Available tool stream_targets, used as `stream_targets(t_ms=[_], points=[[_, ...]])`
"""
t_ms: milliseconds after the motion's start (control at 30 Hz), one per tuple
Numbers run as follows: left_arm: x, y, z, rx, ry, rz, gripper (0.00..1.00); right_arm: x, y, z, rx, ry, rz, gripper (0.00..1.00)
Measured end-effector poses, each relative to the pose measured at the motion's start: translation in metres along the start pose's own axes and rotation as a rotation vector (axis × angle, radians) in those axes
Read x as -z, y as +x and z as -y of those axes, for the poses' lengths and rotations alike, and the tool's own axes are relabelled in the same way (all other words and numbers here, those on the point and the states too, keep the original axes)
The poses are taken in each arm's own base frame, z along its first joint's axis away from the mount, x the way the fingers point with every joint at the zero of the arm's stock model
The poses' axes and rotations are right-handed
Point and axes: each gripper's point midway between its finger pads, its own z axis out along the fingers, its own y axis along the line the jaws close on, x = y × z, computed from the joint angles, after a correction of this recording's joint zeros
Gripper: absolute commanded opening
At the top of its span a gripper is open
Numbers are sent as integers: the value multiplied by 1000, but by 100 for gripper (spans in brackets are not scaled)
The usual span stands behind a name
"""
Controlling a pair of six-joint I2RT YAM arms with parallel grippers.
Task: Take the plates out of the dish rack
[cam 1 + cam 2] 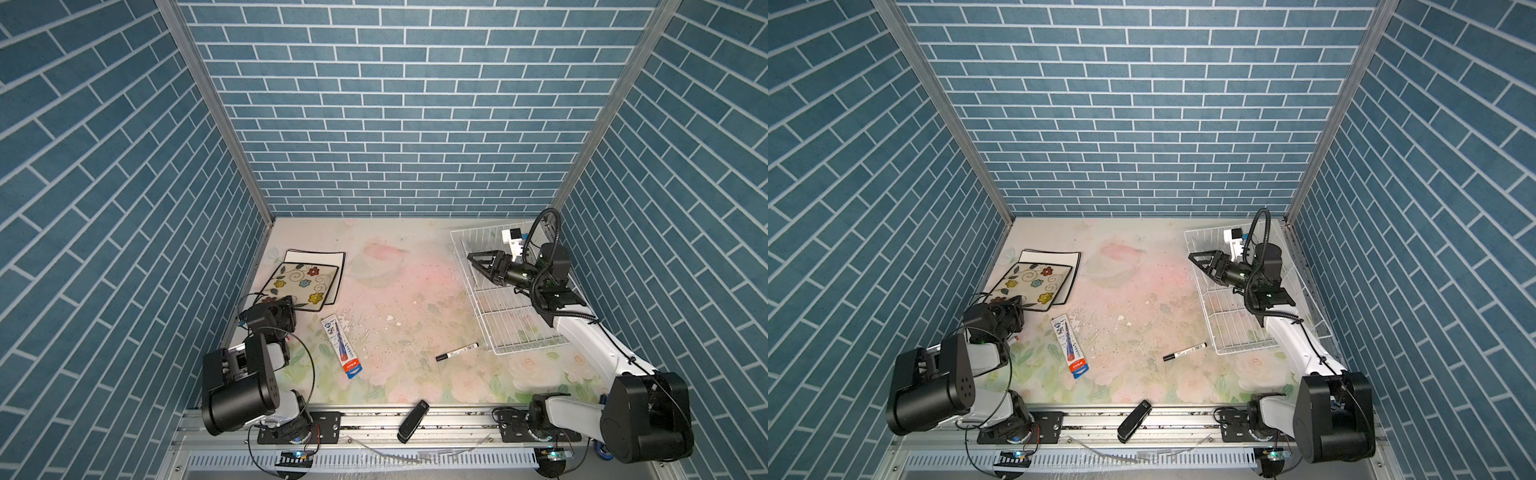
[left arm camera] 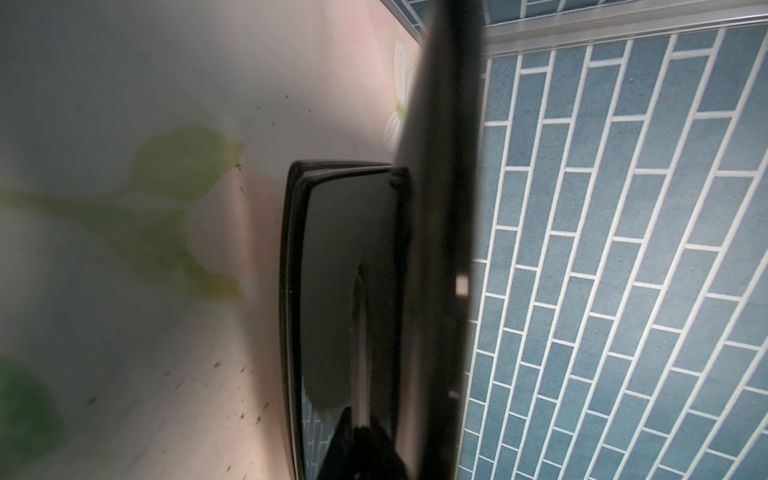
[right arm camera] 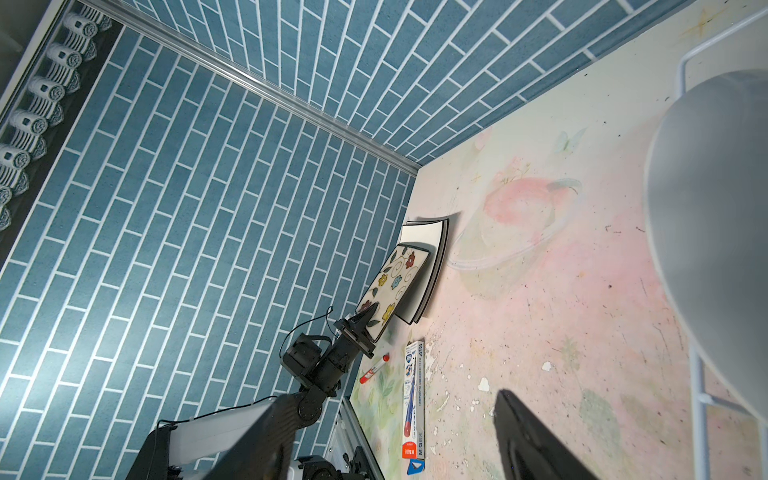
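Two square plates (image 1: 316, 258) noted stacked on worktop (image 1: 407, 299). Noted left gripper (image 3: 368, 316) clamped on flowered plate (image 1: 299, 282) edge, right gripper (image 1: 478, 262) spread open above dish rack (image 1: 511, 328).

Layout of the table (image 1: 415, 266), seen from the front

The dish rack (image 1: 519, 332) is set at the right rear, and the right gripper (image 1: 471, 262) is held over its far end. At the left rear, the upper plate (image 1: 299, 284) is held tilted above the lower plates (image 1: 316, 257), and the left gripper (image 3: 369, 312) is placed at the upper plate's near edge. A pen box (image 1: 341, 347) is found just in front of the plates, a marker (image 1: 457, 351) near the rack's front left corner, and a stapler-like object (image 1: 412, 421) on the front rail. A round plate (image 3: 715, 232) is seen beside the rack's wire in the right wrist view.
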Motion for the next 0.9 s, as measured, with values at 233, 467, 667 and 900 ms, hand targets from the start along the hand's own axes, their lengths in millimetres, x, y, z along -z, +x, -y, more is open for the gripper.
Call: stream_targets(t_ms=[233, 467, 667, 900], points=[[-2, 1, -1, -13, 1, 6, 0, 2, -2, 2, -1, 4, 8, 76], [-5, 3, 0, -19, 3, 4, 5, 3, -4, 3, -3, 7, 12, 76], [-6, 4, 1, -22, 2, 3, 10, 2, -5, 9, -15, 15, 11, 76], [-8, 4, 2, -27, -1, 5, 14, 2, -6, 15, -26, 23, 13, 76]])
